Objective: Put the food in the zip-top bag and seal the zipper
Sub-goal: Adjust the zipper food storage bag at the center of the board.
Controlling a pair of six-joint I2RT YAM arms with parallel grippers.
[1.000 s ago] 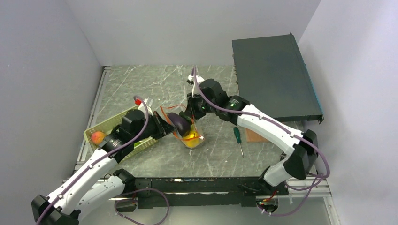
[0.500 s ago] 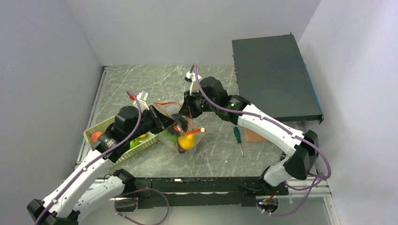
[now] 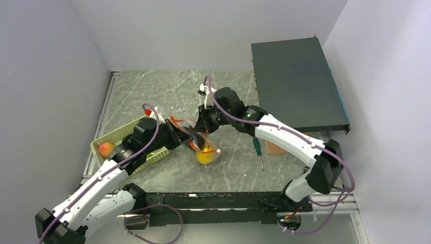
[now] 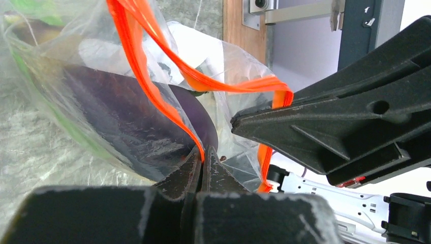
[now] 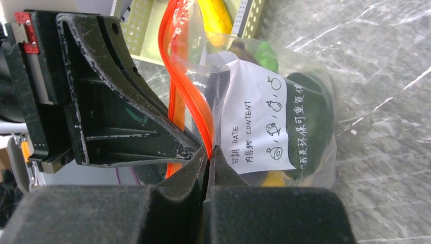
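Clear zip-top bag [image 5: 254,127] holds purple and yellow food [image 4: 117,122]; its orange zipper [image 4: 137,51] gapes.

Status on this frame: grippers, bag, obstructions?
Left gripper shut on zipper. Right gripper shut on zipper. Bag holds eggplant, mouth unsealed. Orange fruit in basket.

- A clear crinkly plastic zip-top bag [image 5: 254,122] mid-table, between left gripper [image 4: 203,152] and right gripper [image 5: 208,150] (both at its mouth).
- A dark purple toy aubergine [image 4: 127,122] and yellow toy fruit [image 3: 205,156] inside it.
- A light green slatted plastic basket [image 3: 116,133] to its left, green-handled screwdriver [image 3: 258,149] to its right.
- A flat dark metal box [image 3: 297,84] behind, far right.
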